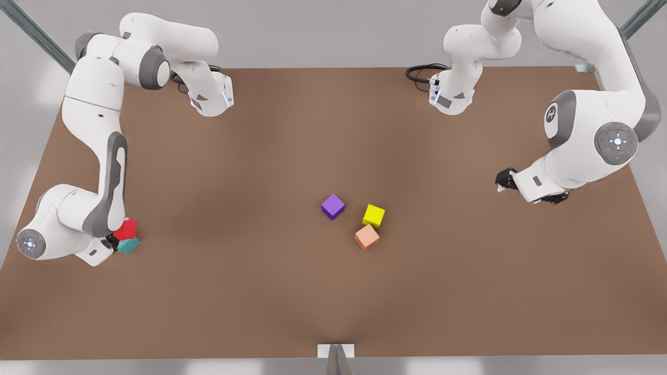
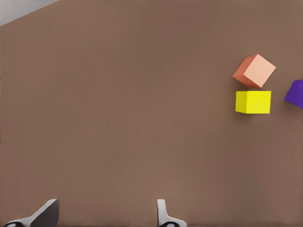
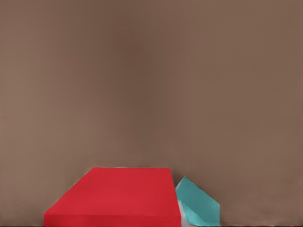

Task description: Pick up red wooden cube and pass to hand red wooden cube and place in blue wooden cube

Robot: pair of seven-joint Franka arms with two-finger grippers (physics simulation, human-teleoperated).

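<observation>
The red wooden cube (image 1: 126, 229) (image 3: 113, 196) is near the table's edge at the front view's left, tilted and resting against the teal blue wooden cube (image 1: 128, 245) (image 3: 199, 205) just in front of it. My right gripper (image 1: 112, 240) is right at both cubes and is shut on the red one; its fingers are hidden by the cube. At the front view's right, my left gripper (image 1: 504, 179) (image 2: 104, 218) waits high over the table. It is open with nothing between its fingers (image 2: 163, 215). The hand is in view.
A purple cube (image 1: 333, 206) (image 2: 296, 93), a yellow cube (image 1: 373, 215) (image 2: 253, 101) and a salmon-orange cube (image 1: 367, 237) (image 2: 254, 71) sit close together at mid-table. The brown table (image 1: 260, 291) runs bare around them. Both arm bases stand at the far edge.
</observation>
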